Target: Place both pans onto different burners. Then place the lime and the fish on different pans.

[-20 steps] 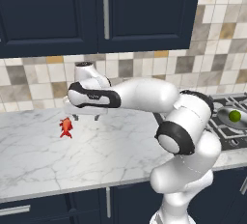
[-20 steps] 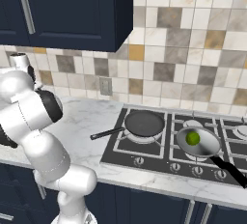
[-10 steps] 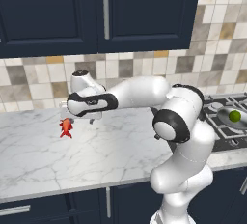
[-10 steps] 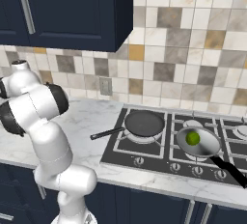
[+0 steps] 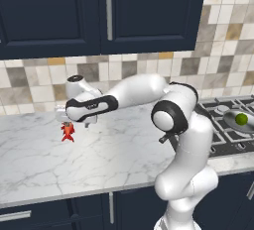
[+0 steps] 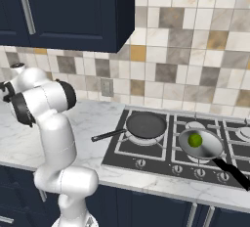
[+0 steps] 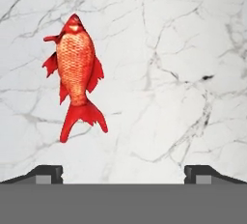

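fish [image 7: 75, 71]: glossy red-orange, scaled texture | tabletop [image 7: 169, 73]: polished white marble, grey veins | black pan [image 6: 145, 124]: matt dark | grey pan [image 6: 201, 144]: pale smooth metal | lime [image 6: 195, 140]: smooth green | backsplash [image 6: 185, 69]: satin stone tiles

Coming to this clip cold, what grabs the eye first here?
The bright red-orange fish lying alone on the white marble counter, with the open end effector just above it. Next, the black cooktop to the right: a small yellow-green lime sits in the paler grey pan, and the matte black long-handled pan beside it is empty.
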You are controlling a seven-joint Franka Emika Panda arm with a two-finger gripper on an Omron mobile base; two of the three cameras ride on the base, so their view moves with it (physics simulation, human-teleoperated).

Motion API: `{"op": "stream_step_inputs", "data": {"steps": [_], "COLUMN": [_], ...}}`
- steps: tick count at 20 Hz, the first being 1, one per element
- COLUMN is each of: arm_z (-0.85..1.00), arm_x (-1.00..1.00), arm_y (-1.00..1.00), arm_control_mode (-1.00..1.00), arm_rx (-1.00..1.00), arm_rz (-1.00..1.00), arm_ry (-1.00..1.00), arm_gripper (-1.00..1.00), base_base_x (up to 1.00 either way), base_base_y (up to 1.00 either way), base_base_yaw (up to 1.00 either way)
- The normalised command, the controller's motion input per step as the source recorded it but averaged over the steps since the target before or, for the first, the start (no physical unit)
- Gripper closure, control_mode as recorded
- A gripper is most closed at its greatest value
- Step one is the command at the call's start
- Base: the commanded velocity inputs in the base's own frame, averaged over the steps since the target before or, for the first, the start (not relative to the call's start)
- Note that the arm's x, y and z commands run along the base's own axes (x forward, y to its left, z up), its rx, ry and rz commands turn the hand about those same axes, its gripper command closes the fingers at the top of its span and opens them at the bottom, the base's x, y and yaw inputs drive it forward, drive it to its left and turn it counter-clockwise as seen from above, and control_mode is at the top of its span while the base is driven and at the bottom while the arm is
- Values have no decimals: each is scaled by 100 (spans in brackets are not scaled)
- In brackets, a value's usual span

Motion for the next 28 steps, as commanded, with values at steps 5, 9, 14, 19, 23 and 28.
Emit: {"op": "stream_step_inputs", "data": {"steps": [5,9,14,19,23,28], "arm_z": [-15,-20,-21,-9,-7,-12], "arm_x": [17,19,22,20,24,26], "arm_y": [7,0,8,14,14,11], "arm_control_mode": [-100,-100,-100,-100,-100,-100], "arm_rx": [0,0,0,0,0,0], "arm_rz": [0,0,0,0,0,0], "arm_ry": [-4,-5,-3,0,0,0], "arm_gripper": [-100,-100,-100,-100,-100,-100], "base_base_x": [0,0,0,0,0,0], "base_base_y": [0,0,0,0,0,0], "base_base_yaw": [0,0,0,0,0,0]}}
